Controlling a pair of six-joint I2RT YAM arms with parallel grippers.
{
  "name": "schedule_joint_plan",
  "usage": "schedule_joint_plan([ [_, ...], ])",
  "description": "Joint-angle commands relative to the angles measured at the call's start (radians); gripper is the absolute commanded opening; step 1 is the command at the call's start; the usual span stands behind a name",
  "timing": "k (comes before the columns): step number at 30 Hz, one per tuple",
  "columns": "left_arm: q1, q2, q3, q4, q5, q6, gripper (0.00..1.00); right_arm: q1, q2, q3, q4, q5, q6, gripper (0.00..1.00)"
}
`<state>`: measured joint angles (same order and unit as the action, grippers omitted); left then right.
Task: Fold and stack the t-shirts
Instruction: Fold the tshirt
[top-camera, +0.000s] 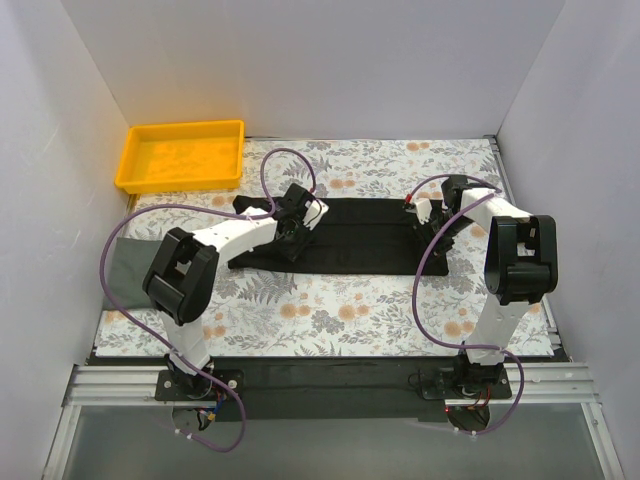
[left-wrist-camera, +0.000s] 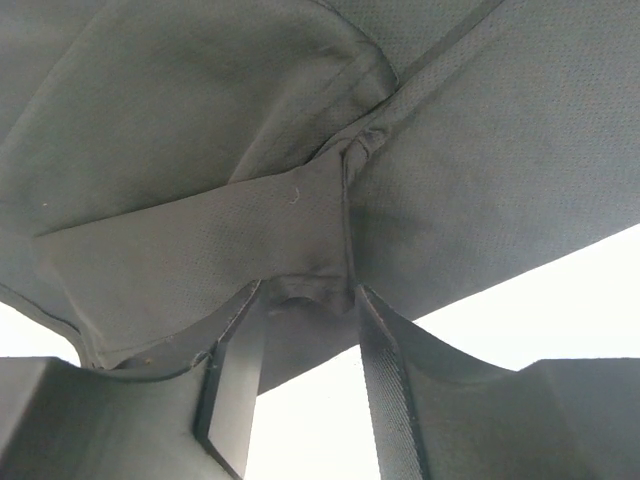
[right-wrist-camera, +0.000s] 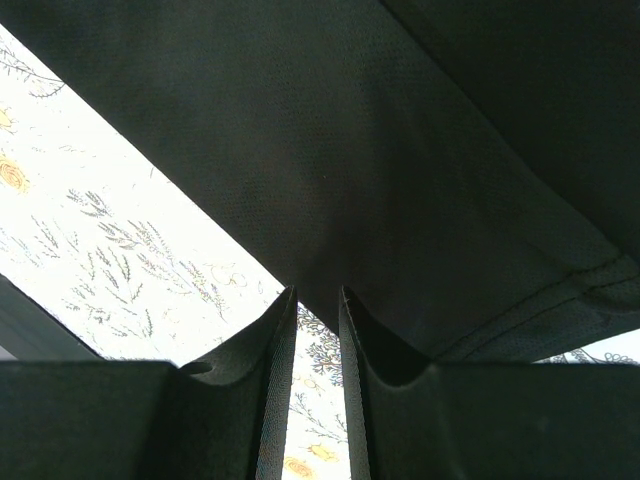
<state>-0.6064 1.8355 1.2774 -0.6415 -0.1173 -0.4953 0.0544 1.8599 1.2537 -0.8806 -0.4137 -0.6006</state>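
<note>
My fingers (right-wrist-camera: 250, 400) are black, like the plain t-shirt (top-camera: 360, 235). The bench (top-camera: 340, 310) wears a white cloth printed with grey leaves and orange blossoms. The tray (top-camera: 178, 187) is yellow-orange; my cables (top-camera: 288, 152) are purple.

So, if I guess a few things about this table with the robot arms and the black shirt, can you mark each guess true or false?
1. A yellow tray sits at the far left corner of the table. True.
2. The black shirt is folded into a small square. False: it lies stretched out in a long band across the middle of the table.
3. The left gripper is at one end of the shirt and the right gripper is at the other. True.
4. The tablecloth is plain white. False: it has a pattern of leaves and orange flowers.
</note>
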Motion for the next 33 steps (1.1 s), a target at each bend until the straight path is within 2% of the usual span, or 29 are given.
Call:
schedule_joint_plan([
  [1,-0.006,-0.002,-0.001,0.022,0.021,-0.008,0.4,-0.005,0.012,-0.005,0.003,-0.002,-0.011,0.3],
  [5,-0.006,-0.007,-0.023,0.025,0.057,-0.006,0.48,-0.005,0.018,-0.004,0.003,-0.005,-0.011,0.29],
  [8,-0.006,-0.008,-0.038,0.043,0.028,-0.011,0.45,-0.005,0.018,-0.005,0.006,-0.004,-0.013,0.29],
  [12,-0.006,0.005,-0.039,0.059,-0.031,0.011,0.34,-0.008,0.021,-0.01,0.002,-0.008,-0.011,0.29],
  [16,-0.006,0.002,-0.024,0.077,-0.087,0.038,0.11,-0.008,0.021,-0.014,0.003,-0.007,-0.014,0.29],
  [17,-0.006,0.001,-0.012,0.082,-0.106,0.056,0.01,-0.011,0.021,-0.017,0.003,-0.007,-0.016,0.29],
  [18,-0.006,0.001,-0.004,0.086,-0.114,0.07,0.0,-0.01,0.022,-0.017,0.005,-0.007,-0.018,0.29],
  [26,-0.007,0.044,0.099,0.097,-0.124,0.225,0.0,-0.014,0.031,-0.014,0.003,-0.01,-0.018,0.29],
  [33,-0.029,0.113,0.116,0.164,-0.162,0.451,0.0,-0.013,0.035,-0.022,0.003,-0.008,-0.018,0.29],
])
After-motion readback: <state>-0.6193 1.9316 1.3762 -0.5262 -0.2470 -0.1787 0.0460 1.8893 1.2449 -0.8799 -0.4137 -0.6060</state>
